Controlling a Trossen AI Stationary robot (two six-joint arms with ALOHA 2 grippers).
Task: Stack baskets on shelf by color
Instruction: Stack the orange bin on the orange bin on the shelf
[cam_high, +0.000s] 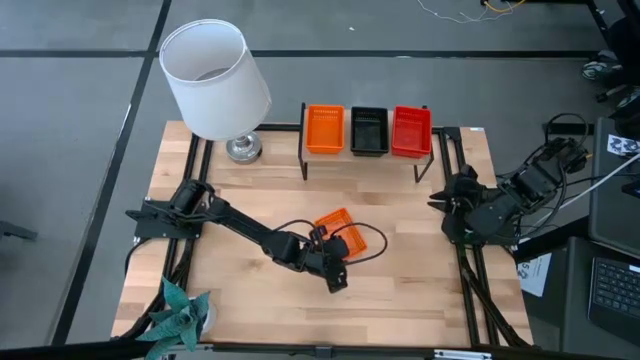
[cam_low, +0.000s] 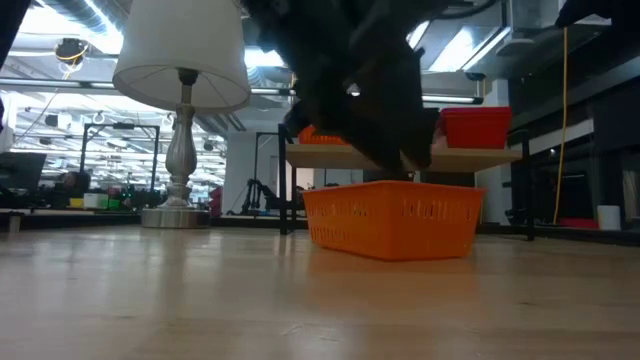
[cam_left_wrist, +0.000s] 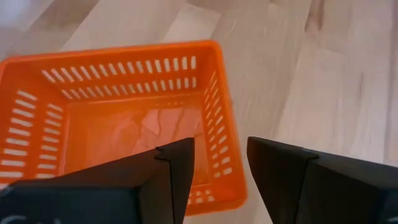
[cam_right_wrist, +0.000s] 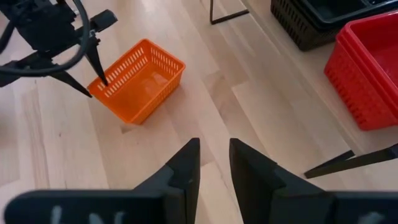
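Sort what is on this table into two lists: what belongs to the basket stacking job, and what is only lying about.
Job:
- loose orange basket on the table, left end effector open at its wall
- orange, black and red baskets on the shelf
- right end effector, waiting at the right edge

Lying about:
- lamp
- artificial plant

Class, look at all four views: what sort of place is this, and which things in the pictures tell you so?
Probably a robotics lab or workshop. A wooden table carries two dark robot arms, cables trail over the floor, and the low view shows a large hall with ceiling strip lights and equipment benches behind the lamp.
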